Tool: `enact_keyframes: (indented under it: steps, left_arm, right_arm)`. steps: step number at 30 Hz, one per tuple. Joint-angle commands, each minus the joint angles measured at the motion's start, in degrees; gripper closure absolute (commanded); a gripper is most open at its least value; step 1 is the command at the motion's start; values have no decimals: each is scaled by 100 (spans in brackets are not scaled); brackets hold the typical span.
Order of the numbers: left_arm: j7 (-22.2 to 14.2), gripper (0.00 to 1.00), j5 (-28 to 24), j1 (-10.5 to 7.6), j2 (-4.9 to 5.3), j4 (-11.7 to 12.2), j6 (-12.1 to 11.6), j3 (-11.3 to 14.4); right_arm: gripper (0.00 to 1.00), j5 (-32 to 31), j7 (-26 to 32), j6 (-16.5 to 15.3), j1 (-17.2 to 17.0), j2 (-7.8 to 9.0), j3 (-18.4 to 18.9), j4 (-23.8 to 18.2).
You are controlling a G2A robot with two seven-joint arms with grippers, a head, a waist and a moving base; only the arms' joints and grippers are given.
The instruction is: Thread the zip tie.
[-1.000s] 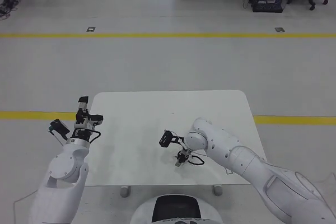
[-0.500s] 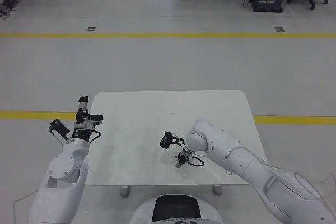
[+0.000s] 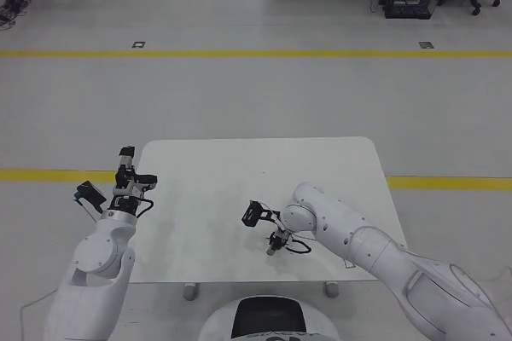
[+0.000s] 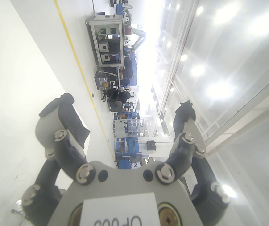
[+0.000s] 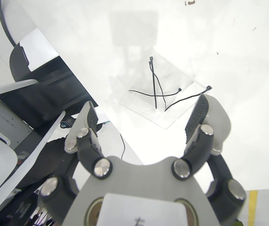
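Several black zip ties (image 5: 154, 83) lie crossed on a clear flat sheet (image 5: 162, 118) on the white table (image 5: 195, 36). My right gripper (image 5: 146, 102) hangs open above the table, short of the ties and touching none of them, with nothing between its fingers. From above, the right gripper (image 3: 276, 245) sits near the table's front edge. My left gripper (image 4: 125, 102) is open and empty, pointing out into the room. Seen from above, the left gripper (image 3: 136, 169) is held off the table's left edge.
The white table (image 3: 256, 170) has rounded corners and bare surface in the middle and back. Its front edge runs close beside the right gripper. Small dark specks (image 5: 191, 2) mark the tabletop beyond the ties.
The right gripper has shifted very slightly near the table's front edge. The left arm has kept still.
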Motion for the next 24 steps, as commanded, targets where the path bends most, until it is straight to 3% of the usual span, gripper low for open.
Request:
enact_keyframes:
  steps: [1,2,3,4,5,19,24]
  left_arm:
    - [0,0,0,0,0,0,0,0]
    - [0,0,0,0,0,0,0,0]
    - [0,0,0,0,0,0,0,0]
    - [0,0,0,0,0,0,0,0]
    - [0,0,0,0,0,0,0,0]
    - [0,0,0,0,0,0,0,0]
    - [0,0,0,0,0,0,0,0]
  right_arm:
    - [0,-19,13,0,-10,7,18,-19]
    - [7,-33,17,2,-15,11,27,-28]
    - [40,-47,18,7,-22,16,35,-41]
    - [49,-60,21,12,-33,22,47,-57]
    - [52,-72,22,17,-41,26,56,-69]
    - [57,-176,-5,22,-98,16,90,-53]
    - [65,-183,-114,13,-91,-23,80,83]
